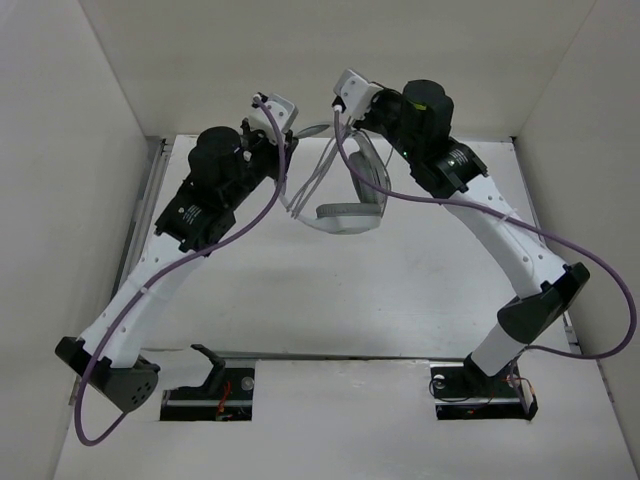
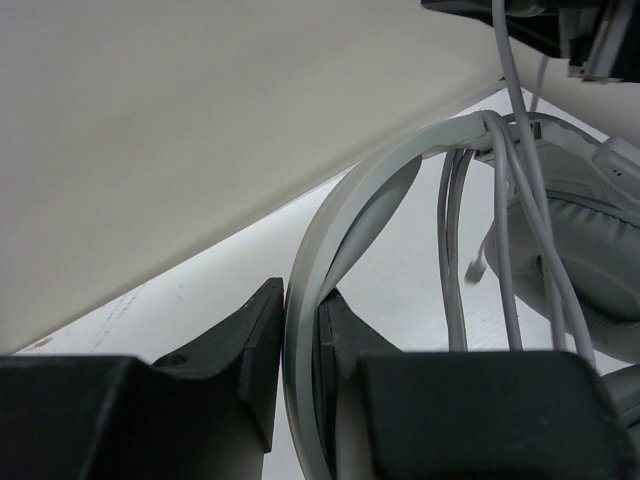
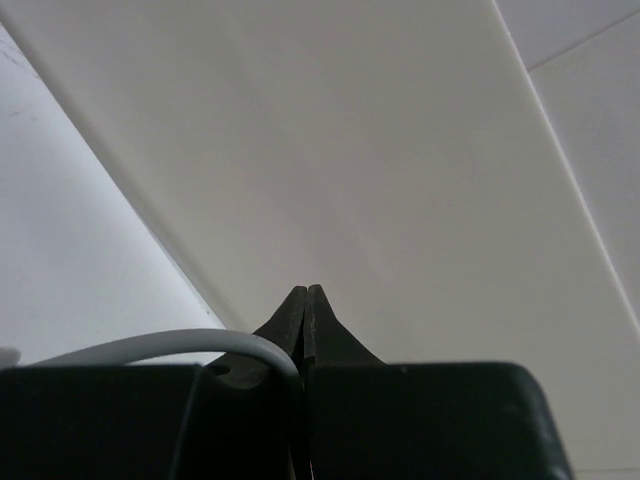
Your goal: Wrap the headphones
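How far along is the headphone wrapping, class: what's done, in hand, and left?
Done: several cord loops hang over the headband. In hand: the left gripper clamps the headband; the right gripper is empty. Left: the loops look slack and one end dangles, so tightening and tucking probably remain.

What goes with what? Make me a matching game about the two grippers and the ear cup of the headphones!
Things:
1. left gripper
2. right gripper
3. ear cup

States:
A. grey and padded
B. shut on nothing
C. shut on the white headband

Pairs: 1-C, 2-B, 3-A.
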Action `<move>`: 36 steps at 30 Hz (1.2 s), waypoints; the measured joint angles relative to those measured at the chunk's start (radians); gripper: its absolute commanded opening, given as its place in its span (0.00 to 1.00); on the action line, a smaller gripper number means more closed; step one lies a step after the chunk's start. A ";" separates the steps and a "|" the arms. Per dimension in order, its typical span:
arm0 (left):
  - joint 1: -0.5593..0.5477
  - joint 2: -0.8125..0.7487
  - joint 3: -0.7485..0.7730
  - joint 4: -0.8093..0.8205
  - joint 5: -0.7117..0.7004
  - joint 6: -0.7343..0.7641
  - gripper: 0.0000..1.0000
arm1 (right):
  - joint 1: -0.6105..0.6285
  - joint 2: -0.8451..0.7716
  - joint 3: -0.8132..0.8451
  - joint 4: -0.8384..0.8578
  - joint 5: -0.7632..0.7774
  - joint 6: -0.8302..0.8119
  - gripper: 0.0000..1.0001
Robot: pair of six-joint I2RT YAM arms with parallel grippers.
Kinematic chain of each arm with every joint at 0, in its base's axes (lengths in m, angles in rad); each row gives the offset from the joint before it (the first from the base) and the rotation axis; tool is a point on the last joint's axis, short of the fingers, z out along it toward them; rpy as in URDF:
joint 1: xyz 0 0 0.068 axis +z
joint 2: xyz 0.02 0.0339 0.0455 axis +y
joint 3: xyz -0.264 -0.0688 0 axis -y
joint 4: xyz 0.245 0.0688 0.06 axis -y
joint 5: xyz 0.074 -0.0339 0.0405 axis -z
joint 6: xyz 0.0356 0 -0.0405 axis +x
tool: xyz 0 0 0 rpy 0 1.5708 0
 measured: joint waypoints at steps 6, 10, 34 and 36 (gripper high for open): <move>0.001 0.011 0.080 -0.031 0.053 -0.017 0.00 | -0.083 0.004 0.000 -0.031 -0.089 0.098 0.10; 0.002 0.019 0.153 -0.073 0.100 -0.034 0.00 | -0.169 0.014 0.000 -0.032 -0.172 0.213 0.15; 0.180 0.170 0.525 -0.107 0.215 -0.423 0.00 | -0.212 0.089 -0.311 0.343 -0.924 1.323 0.16; 0.194 0.182 0.536 -0.101 0.196 -0.444 0.00 | -0.181 0.079 -0.395 0.460 -0.965 1.450 0.17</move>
